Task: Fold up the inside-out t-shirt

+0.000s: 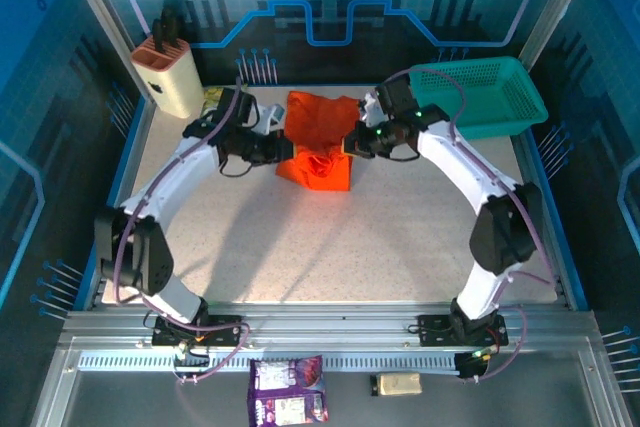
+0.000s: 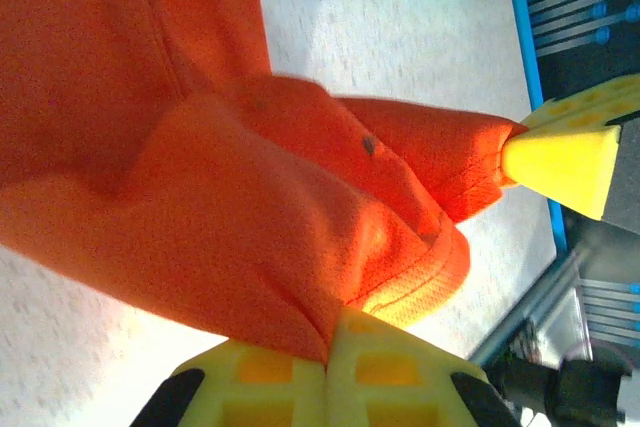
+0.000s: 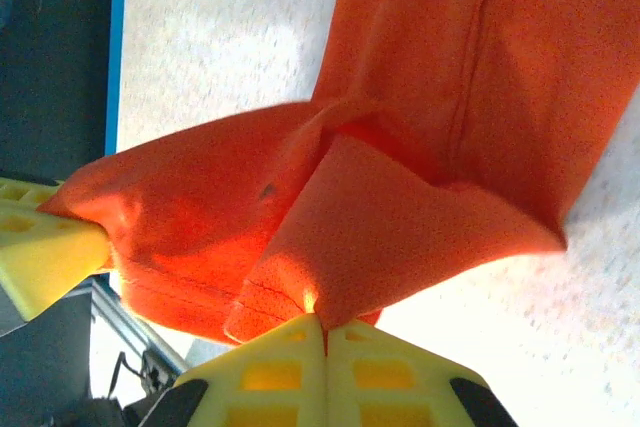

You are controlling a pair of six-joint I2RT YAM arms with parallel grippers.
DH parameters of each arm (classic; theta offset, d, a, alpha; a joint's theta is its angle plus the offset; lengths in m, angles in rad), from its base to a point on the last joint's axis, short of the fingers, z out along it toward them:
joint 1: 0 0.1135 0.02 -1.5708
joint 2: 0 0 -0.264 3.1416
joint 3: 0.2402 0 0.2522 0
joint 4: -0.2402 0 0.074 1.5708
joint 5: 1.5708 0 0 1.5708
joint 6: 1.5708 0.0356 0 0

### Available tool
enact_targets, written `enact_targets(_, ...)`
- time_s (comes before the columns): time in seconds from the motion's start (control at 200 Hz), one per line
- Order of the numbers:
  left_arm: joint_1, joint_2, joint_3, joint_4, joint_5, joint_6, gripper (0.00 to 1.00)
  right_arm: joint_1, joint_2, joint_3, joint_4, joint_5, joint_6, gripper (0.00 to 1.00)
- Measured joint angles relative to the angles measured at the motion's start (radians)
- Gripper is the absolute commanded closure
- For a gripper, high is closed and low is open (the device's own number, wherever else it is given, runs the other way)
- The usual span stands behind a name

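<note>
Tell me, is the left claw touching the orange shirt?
Touching. Left wrist view: the left gripper is shut, with the hem of the t-shirt pinched in it.

Cool blue light tints the overhead view. The speckled off-white bench [image 1: 400, 247] is evenly lit, with soft shadows under both arms. Both wrist views are close and slightly soft: the wrinkly bright orange cloth t-shirt [image 2: 200, 147] oversaturates, and bench patches glare white.

A plain bright orange short-sleeved cloth t-shirt [image 1: 320, 142] lies wrinkled and partly doubled over, stitched seams showing, its near part bunched, left of the teal plastic mesh basket [image 1: 510, 112].
</note>
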Motion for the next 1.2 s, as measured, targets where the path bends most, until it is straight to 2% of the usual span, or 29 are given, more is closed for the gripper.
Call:
enact_targets(0.31, -0.159, -0.267, -0.373, 0.017, -0.011, -0.123, 1.00, 0.084, -0.309, -0.413, -0.019, 0.021, 0.054, 1.00)
enact_targets(0.695, -0.391, -0.529, -0.681, 0.030, -0.027, -0.320, 1.00, 0.227, -0.627, -0.710, -0.092, 0.071, 0.180, 1.00)
enact_targets(0.966, -0.503, -0.681, -0.740, 0.003, -0.035, -0.404, 1.00, 0.374, -0.800, -0.790, -0.169, 0.108, 0.300, 1.00)
enact_targets(1.066, -0.507, -0.677, -0.713, -0.027, -0.074, -0.403, 1.00, 0.383, -0.795, -0.766, -0.191, 0.142, 0.313, 1.00)
enact_targets(1.201, -0.507, -0.628, -0.586, -0.074, -0.150, -0.383, 1.00, 0.371, -0.743, -0.649, -0.219, 0.190, 0.302, 1.00)
